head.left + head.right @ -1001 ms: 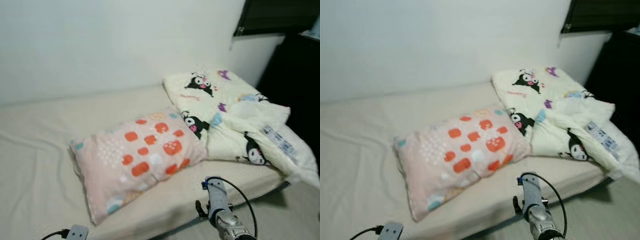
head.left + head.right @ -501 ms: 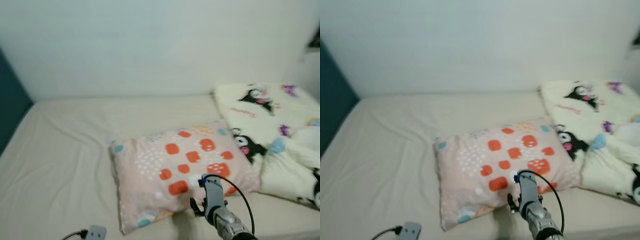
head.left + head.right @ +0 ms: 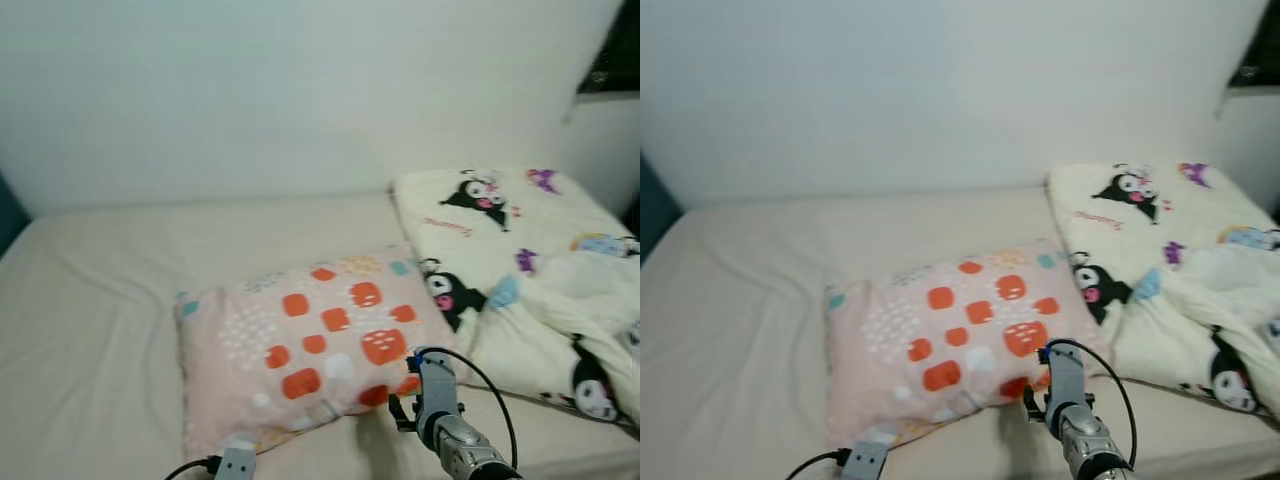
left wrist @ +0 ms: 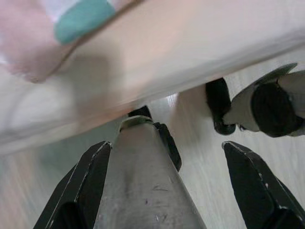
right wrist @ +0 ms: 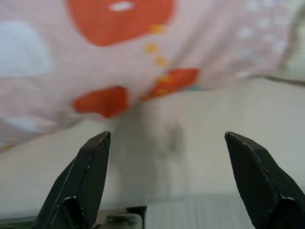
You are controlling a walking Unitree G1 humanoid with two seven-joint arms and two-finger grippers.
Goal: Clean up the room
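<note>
We judge the step in hand to be taking hold of the pink pillow (image 3: pixel 305 350) with the orange squares, which lies askew across the middle of the bed (image 3: pixel 90 300). To do it well, we would bring the right gripper (image 5: pixel 167 176) forward and slightly down onto the pillow's near edge, pinching a good fold of fabric and filling, not just the thin seam, so the soft bulk does not slip out when lifted. We should keep clear of the cartoon-print blanket (image 3: pixel 520 260) bunched just beside the pillow on the right, so it is not dragged along.

The right gripper's two black fingers (image 5: pixel 86 176) stand wide apart and hold nothing. In the right wrist view the pillow's near edge lies ahead of the jaws and centred between them, close but apart from them, with bare sheet between. In the head views this arm sits just in front of the pillow's near right corner.

The left gripper (image 4: pixel 167 191) hangs low by the bed's edge, its fingers spread and empty; the pillow's teal-marked corner (image 4: pixel 83 19) lies beyond it, up on the mattress.
</note>
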